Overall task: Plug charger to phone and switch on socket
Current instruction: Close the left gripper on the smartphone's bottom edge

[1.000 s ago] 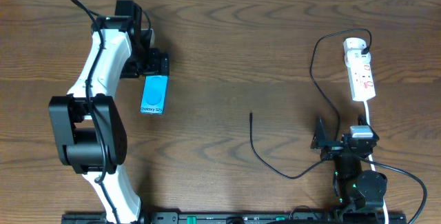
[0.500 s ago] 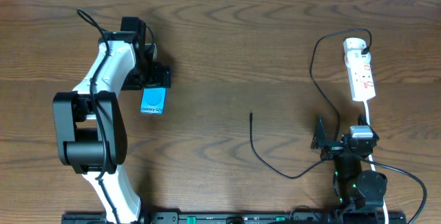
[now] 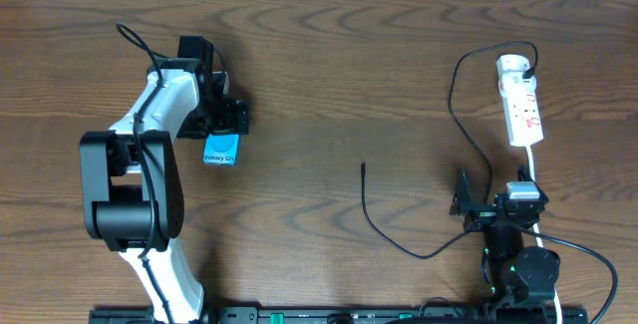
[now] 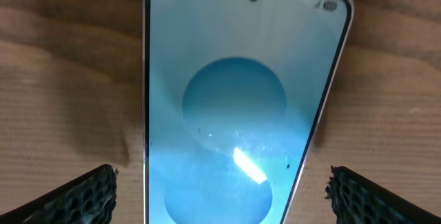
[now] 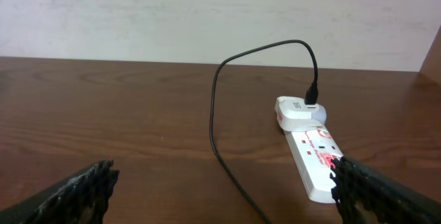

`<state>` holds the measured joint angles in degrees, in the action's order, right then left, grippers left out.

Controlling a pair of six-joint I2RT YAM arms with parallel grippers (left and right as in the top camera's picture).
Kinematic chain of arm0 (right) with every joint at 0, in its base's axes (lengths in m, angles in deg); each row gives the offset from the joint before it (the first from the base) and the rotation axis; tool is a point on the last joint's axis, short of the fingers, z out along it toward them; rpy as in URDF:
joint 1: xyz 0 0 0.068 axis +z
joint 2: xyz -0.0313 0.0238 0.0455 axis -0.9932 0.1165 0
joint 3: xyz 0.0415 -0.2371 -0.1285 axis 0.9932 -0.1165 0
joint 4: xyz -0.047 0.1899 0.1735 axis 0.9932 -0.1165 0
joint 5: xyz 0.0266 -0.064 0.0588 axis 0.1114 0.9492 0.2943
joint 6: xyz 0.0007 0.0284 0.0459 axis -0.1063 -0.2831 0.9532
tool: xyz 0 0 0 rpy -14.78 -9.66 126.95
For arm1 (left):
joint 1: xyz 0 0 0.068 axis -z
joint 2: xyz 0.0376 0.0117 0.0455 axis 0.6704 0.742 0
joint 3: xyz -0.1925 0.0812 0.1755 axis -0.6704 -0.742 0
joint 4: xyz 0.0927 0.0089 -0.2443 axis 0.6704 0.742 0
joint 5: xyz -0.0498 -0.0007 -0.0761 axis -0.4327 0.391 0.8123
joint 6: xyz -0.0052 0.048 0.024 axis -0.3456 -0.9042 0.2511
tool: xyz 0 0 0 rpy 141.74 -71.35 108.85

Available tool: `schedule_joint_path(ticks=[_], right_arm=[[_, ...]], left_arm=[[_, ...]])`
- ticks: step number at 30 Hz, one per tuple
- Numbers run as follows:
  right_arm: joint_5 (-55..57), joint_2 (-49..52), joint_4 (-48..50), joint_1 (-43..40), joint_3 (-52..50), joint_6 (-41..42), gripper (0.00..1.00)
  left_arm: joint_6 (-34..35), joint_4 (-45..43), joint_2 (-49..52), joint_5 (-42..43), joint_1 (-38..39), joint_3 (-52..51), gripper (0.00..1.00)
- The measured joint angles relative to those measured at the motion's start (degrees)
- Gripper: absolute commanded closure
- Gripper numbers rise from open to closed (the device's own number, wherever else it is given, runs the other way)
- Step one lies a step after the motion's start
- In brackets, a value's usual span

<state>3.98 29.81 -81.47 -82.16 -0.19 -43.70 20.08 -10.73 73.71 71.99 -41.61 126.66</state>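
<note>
The left gripper [image 4: 220,189] stood wide open, one fingertip on either side of the phone [image 4: 234,100] and neither touching it; the phone lay screen-up on the table [image 3: 329,65], at its left. The right gripper [image 5: 222,182] was also spread wide, holding nothing, and faced the socket [image 5: 313,155]. The charger [image 3: 399,247] ran from the socket's rounded end across the wood, its free tip well apart from the phone

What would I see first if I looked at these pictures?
The glowing blue phone on the left of the table pops first, with the left gripper open right above it, a finger on each side. Next comes the white socket at far right, its thin black charger snaking toward the middle.
</note>
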Motion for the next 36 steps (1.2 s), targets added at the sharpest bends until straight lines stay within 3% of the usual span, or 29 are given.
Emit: schedule_joint_path(ticks=[36], right_arm=[[-0.02,0.0,-0.02,0.0,0.0,0.0,0.01]], left_arm=[[-2.73,-7.28,0.0,0.07,0.0,-1.55,0.02]])
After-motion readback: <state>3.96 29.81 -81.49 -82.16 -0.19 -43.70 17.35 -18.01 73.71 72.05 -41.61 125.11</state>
